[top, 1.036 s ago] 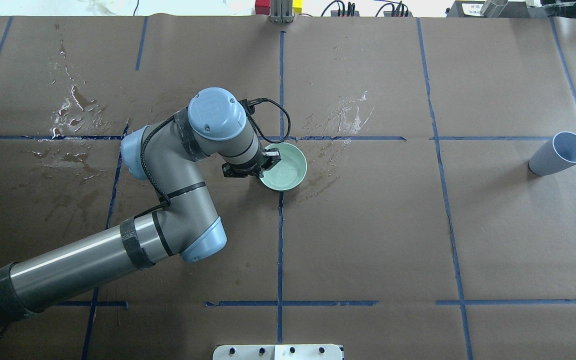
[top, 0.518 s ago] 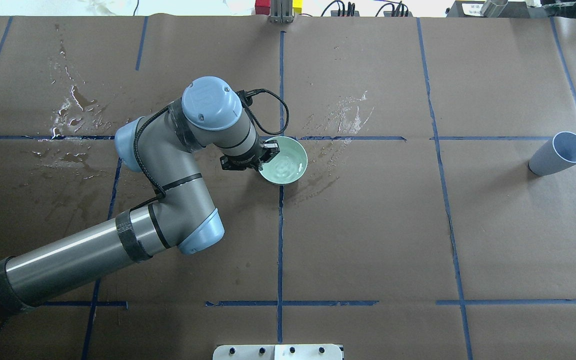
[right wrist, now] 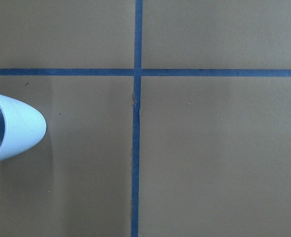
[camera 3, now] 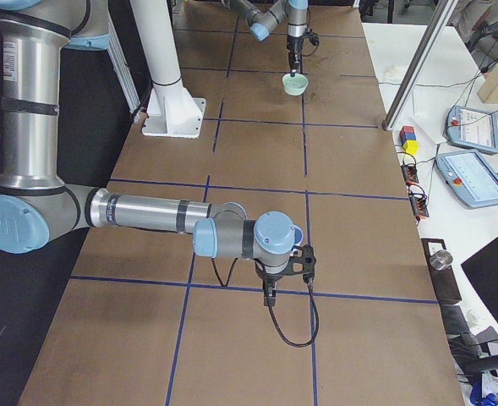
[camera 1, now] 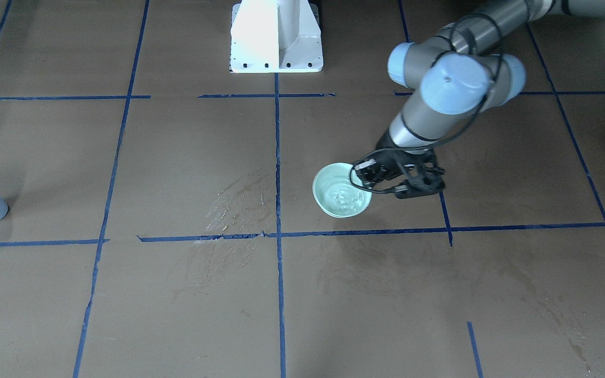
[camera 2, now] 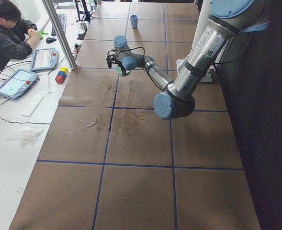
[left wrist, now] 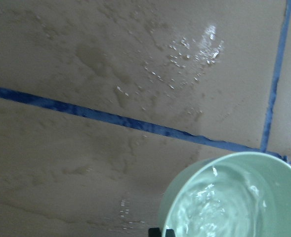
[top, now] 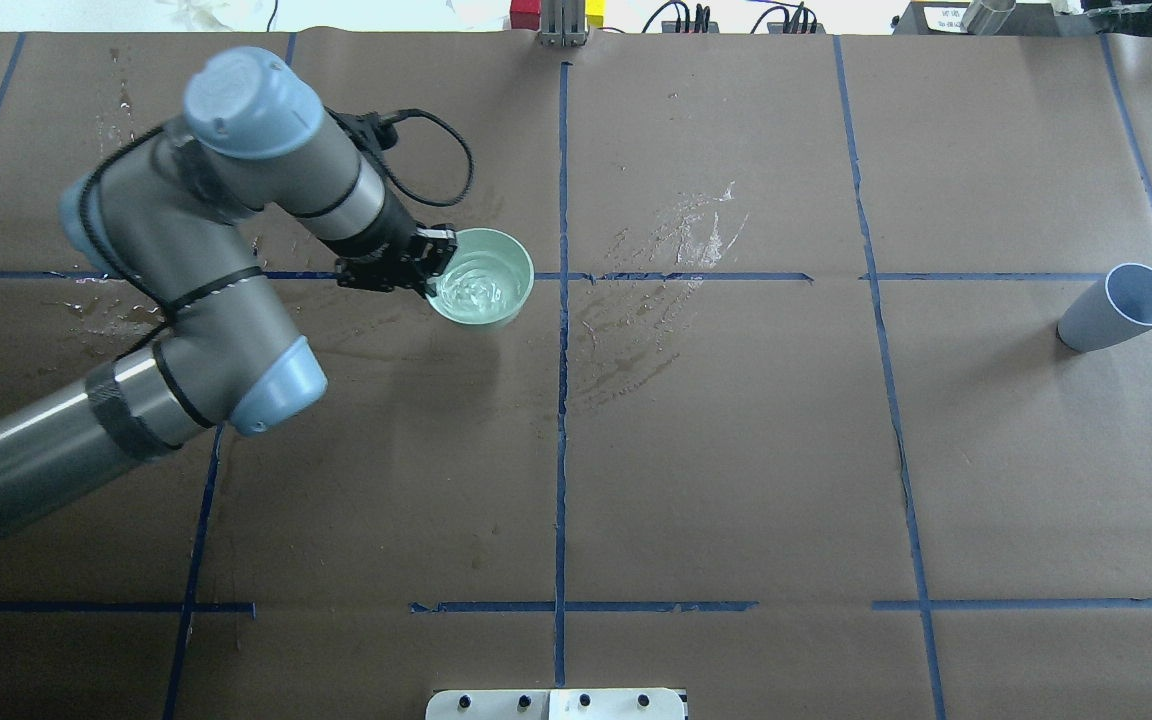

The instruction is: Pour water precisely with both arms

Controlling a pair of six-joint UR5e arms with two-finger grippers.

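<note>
Here, the left arm (top: 226,200) has swung back towards its own side. Half a second earlier the green bowl (top: 522,258) sat against the central tape line by the wet streaks (top: 681,235). In the overhead view it now hangs left of that line, over the cross tape and apparently clear of the brown paper. The left gripper (top: 433,270) pinches the bowl's near rim, one finger inside and one outside.

The water (top: 476,285) lies in this bowl and has gone from nearly calm to strongly rippled. The wrist view shows glints across its whole surface. The move therefore reads as a lift-and-carry stage. The slosh suggests the load should settle before any tilt, or the pour will lose precision.

The pale grey-blue cup (top: 1086,328) stands well apart at the far right, and its mouth shows no liquid. The right arm (camera 3: 147,211) appears only in the right side view, low over the paper. The right gripper (camera 3: 269,280) is spread open.
</note>
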